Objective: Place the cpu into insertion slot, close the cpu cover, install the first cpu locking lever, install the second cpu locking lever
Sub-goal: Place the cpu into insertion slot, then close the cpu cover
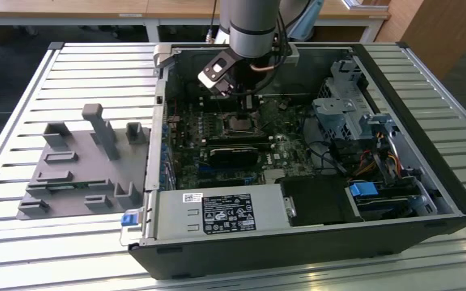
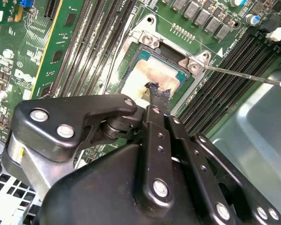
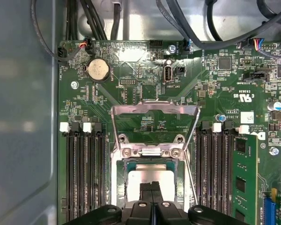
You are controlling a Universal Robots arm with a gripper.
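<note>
Grey steel walls of the computer case (image 1: 257, 254) enclose the green circuit board (image 3: 131, 93), and the arm reaches down into it. In the first wrist view the gripper (image 3: 152, 186) has its fingers pressed together with nothing visible between them. The cpu cover (image 3: 154, 108) stands swung open, hinged at the edge of the insertion slot (image 3: 123, 183). The cpu (image 3: 143, 176) lies flat in that slot, right under the fingertips; whether they touch it I cannot tell. A thin locking lever (image 2: 243, 75) juts free to one side. Placement looks done. Closing the cover seems the step in hand, and it would call for tipping the frame down squarely without shifting the chip.
</note>
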